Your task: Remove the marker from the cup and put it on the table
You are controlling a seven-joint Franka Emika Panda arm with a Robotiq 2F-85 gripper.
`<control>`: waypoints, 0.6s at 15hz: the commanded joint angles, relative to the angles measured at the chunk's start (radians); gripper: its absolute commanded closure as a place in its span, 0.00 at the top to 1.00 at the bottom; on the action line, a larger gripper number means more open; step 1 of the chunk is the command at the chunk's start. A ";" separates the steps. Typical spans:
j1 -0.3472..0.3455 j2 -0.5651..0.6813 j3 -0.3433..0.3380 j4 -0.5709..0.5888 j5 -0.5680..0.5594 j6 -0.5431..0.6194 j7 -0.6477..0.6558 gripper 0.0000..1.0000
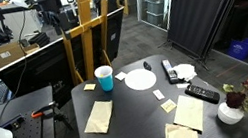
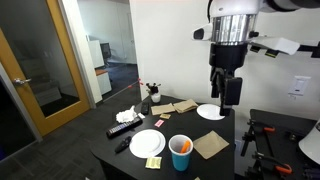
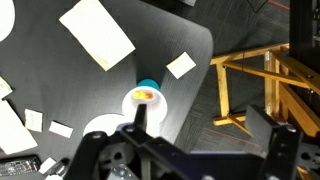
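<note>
The marker (image 3: 147, 94) is in the cup (image 3: 145, 97): the wrist view shows it as an orange patch against the white inside, and in an exterior view the cup (image 2: 180, 153) shows orange at its mouth. The cup stands upright near a rounded corner of the dark worktop (image 3: 60, 90), with a pale note (image 3: 181, 66) just beside it toward the edge. In an exterior view the cup (image 1: 104, 78) is near the far edge of the worktop (image 1: 136, 112), with a round plate (image 1: 140, 78) near it along that edge and a brown napkin (image 1: 99, 117) closer to the near edge. Two black remotes (image 1: 170, 69) (image 1: 202, 92) lie beyond the plate, and a white vase (image 1: 232, 112) with red flowers stands toward the opposite corner. The tool (image 2: 226, 98) hangs high over the worktop (image 2: 180, 128), touching nothing and well apart from the cup. A second plate (image 2: 211, 112) lies below it near the far edge. In the wrist view the tool (image 3: 190, 150) has its jaws spread wide and nothing between them, and the cup sits on the worktop below, closer to one finger (image 3: 100, 150) than the other.
</note>
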 commanded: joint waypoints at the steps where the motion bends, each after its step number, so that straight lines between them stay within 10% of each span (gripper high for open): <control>1: -0.009 0.054 -0.016 -0.022 -0.027 0.100 -0.038 1.00; 9: -0.014 0.185 -0.052 -0.037 -0.021 0.233 -0.139 1.00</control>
